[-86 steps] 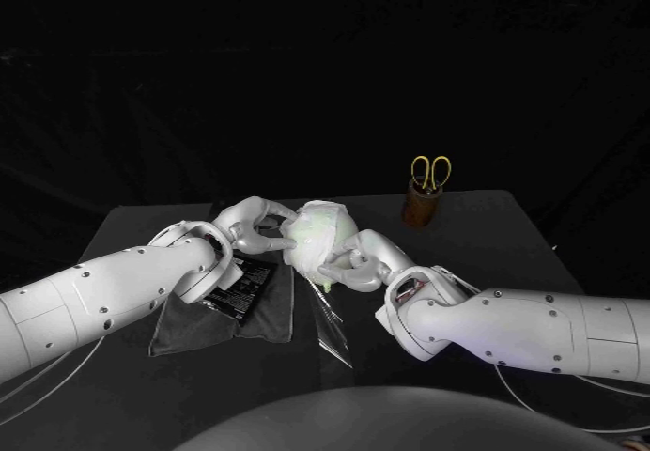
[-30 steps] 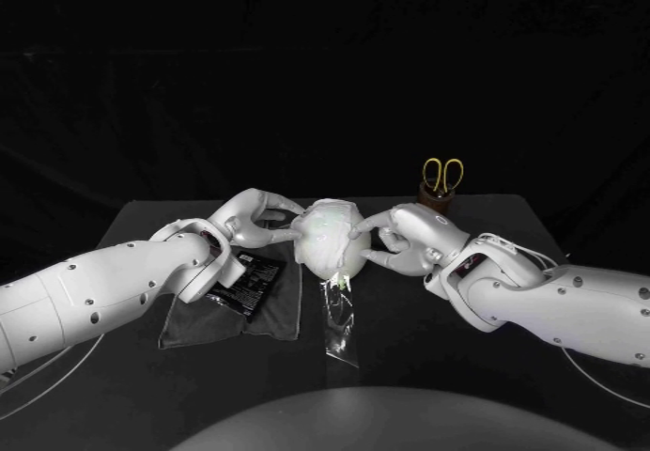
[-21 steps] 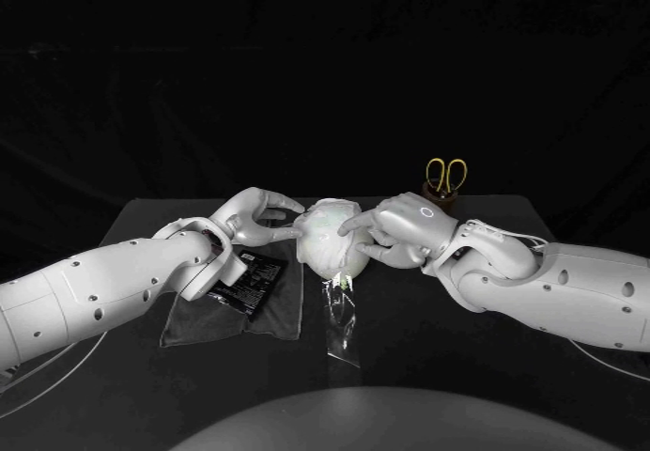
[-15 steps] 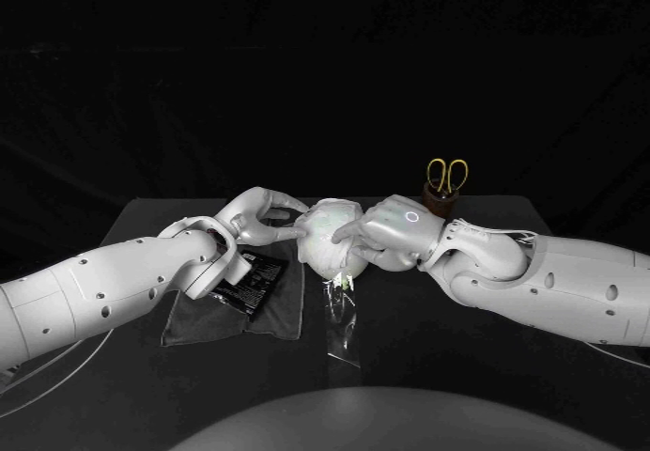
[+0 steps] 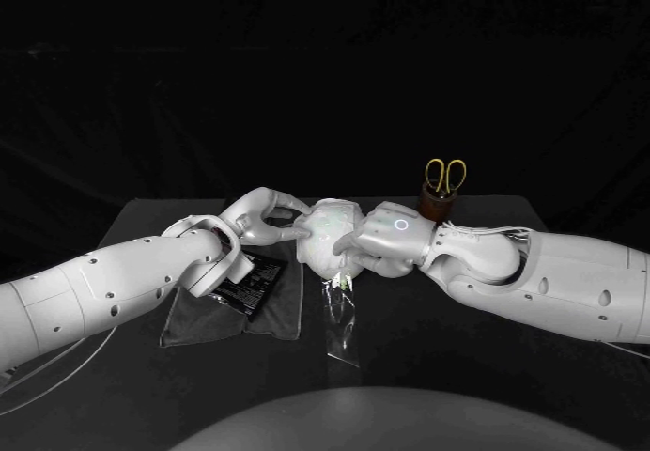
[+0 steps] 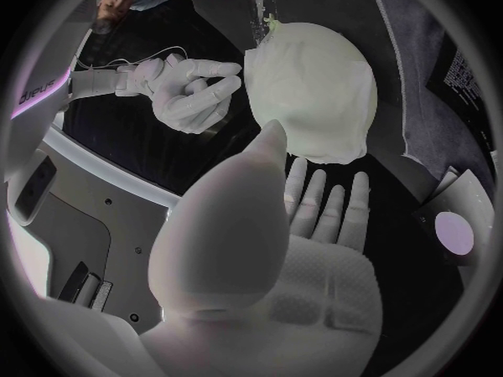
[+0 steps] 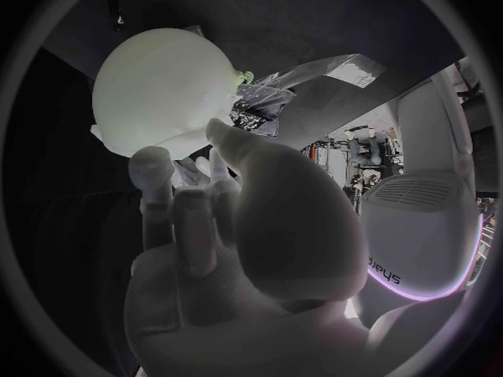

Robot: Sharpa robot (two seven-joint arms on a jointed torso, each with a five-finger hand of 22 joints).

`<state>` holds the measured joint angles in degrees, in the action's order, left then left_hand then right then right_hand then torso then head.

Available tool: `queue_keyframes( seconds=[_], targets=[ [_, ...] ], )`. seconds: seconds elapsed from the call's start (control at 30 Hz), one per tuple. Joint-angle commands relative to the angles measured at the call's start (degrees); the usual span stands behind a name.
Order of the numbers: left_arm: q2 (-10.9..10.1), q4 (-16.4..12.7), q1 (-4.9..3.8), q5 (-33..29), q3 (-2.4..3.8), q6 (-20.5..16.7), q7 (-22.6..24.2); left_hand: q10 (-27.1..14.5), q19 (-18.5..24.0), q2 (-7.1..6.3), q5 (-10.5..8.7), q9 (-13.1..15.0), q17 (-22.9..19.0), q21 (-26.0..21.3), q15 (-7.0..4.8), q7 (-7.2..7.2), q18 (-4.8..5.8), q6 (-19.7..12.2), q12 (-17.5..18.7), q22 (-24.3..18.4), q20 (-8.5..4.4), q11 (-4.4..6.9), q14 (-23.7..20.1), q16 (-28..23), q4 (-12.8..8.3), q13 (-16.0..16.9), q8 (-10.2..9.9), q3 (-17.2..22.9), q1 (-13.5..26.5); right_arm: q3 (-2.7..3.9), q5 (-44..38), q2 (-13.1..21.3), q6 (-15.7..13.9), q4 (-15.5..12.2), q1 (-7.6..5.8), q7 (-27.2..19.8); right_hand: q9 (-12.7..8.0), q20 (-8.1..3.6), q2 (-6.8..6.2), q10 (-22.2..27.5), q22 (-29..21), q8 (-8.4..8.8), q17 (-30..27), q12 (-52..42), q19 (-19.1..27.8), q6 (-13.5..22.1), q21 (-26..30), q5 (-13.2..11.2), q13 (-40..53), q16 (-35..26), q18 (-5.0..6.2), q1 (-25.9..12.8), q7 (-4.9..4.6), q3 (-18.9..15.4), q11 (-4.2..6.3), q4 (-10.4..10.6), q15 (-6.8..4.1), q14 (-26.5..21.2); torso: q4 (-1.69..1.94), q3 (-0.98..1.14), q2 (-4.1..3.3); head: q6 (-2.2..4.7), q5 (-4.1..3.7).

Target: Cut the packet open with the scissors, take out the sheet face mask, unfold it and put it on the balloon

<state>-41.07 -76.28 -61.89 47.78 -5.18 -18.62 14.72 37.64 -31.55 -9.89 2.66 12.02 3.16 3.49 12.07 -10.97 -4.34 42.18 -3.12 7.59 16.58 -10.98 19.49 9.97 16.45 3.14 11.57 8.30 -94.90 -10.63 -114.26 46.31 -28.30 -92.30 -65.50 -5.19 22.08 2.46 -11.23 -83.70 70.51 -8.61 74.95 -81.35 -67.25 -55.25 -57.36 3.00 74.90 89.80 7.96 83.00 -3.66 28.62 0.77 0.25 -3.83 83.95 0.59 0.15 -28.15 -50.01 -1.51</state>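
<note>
A pale balloon (image 5: 322, 240) with the white sheet mask (image 6: 314, 88) draped over it sits mid-table between my two hands. My left hand (image 5: 266, 218) holds the balloon's left side between its thumb and straight fingers (image 6: 327, 205). From the other side, my right hand (image 5: 380, 241) pinches the mask at the balloon's edge, its other fingers curled in; the left wrist view shows this right hand (image 6: 192, 93) too. The balloon's knot (image 7: 244, 77) points toward the table's front. The yellow-handled scissors (image 5: 438, 175) stand in a brown holder (image 5: 434, 207) at the back right.
A black packet (image 5: 245, 282) lies on a dark cloth (image 5: 224, 324) at the left, under my left forearm. A clear film strip (image 5: 340, 324) lies in front of the balloon, and it appears again as clear film (image 7: 314, 74) by the knot.
My right hand has rolled over against the balloon, its back now facing up. My left hand and the balloon have stayed put.
</note>
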Motion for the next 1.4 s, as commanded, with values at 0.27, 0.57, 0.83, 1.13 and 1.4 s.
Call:
queue_keyframes(
  seconds=[0.27,0.57,0.83,1.13,1.4],
  targets=[
    [0.55,0.04,-0.09,2.25,0.07,1.47,0.64,0.67,-0.24,0.24,0.09,0.19,-0.04,0.11,-0.17,-1.50,0.69,0.86,-0.15,-0.10,0.13,0.00,-0.03,-0.27,0.00,0.09,0.53,-0.42,0.39,-0.03,-0.69,-1.13,0.26,0.95,-0.04,0.75,0.46,0.10,0.65,-1.84,0.87,-1.13,15.05,-1.44,-1.43,-1.43,-1.18,-0.23,10.39,0.20,-0.83,-0.54,-0.43,-0.25,-0.10,0.17,-0.23,6.05,0.14,-0.05,-0.03,0.01,-0.39],
    [1.32,0.64,-0.07,2.33,0.04,2.59,-0.05,-0.49,-0.23,0.42,0.08,0.01,-0.11,0.06,-0.06,-1.34,0.70,0.12,0.12,-0.31,0.13,0.23,-0.33,-0.79,0.11,-0.06,0.31,-1.97,1.34,-0.12,0.10,-2.50,0.92,2.84,0.25,0.45,0.56,0.11,0.88,-2.05,1.00,-1.37,15.05,-1.80,-1.68,-1.64,-1.29,-0.23,10.59,0.20,-0.87,-0.37,-0.53,-0.19,-0.20,0.01,-0.17,6.05,0.11,0.02,-0.08,0.01,-0.19],
    [1.68,1.37,-0.07,2.06,0.04,3.18,-0.49,-0.97,-0.21,0.65,0.08,-0.09,-0.13,0.04,-0.05,-1.38,0.69,-0.29,0.15,-0.43,0.13,0.20,-0.39,-1.03,0.18,-0.09,0.16,-2.86,1.79,-0.26,0.29,-3.24,2.72,3.27,0.58,-0.20,0.61,0.13,1.03,-1.74,0.67,-1.55,15.05,-1.44,-1.23,-1.71,-0.46,-0.23,10.34,0.20,-0.71,0.82,-0.60,0.28,-0.26,-1.02,-0.11,6.05,0.02,0.07,-0.06,0.01,-0.30],
    [2.01,2.07,-0.07,1.97,0.04,3.54,-0.75,-1.17,-0.13,0.77,0.07,-0.14,-0.13,0.03,-0.01,-1.39,0.69,-0.49,0.16,-0.50,0.13,0.22,-0.39,-1.12,0.18,-0.10,0.10,-3.24,1.94,-0.34,0.48,-3.36,1.69,3.52,0.82,-0.48,1.17,0.37,1.89,-2.05,1.48,-3.14,15.05,-2.15,-1.73,-4.46,-1.21,-0.23,10.76,0.20,-0.96,0.49,-1.25,0.43,-1.13,-1.25,0.42,6.05,0.05,0.04,0.02,0.01,-0.37],
    [2.16,2.27,-0.08,1.93,0.05,3.66,-0.85,-1.17,-0.13,0.77,0.07,-0.14,-0.13,0.03,-0.01,-1.39,0.69,-0.49,0.16,-0.50,0.13,0.22,-0.39,-1.12,0.18,-0.10,0.10,-3.24,1.94,-0.35,1.50,-3.15,-3.88,3.32,0.86,-0.11,2.36,1.23,5.29,-3.52,3.01,-5.62,15.05,-4.46,-3.65,-7.89,-3.48,-0.23,12.25,0.20,-1.58,-2.48,-1.40,0.23,-1.60,1.42,1.55,6.05,0.04,0.01,-0.03,0.01,-0.44]
  ],
)
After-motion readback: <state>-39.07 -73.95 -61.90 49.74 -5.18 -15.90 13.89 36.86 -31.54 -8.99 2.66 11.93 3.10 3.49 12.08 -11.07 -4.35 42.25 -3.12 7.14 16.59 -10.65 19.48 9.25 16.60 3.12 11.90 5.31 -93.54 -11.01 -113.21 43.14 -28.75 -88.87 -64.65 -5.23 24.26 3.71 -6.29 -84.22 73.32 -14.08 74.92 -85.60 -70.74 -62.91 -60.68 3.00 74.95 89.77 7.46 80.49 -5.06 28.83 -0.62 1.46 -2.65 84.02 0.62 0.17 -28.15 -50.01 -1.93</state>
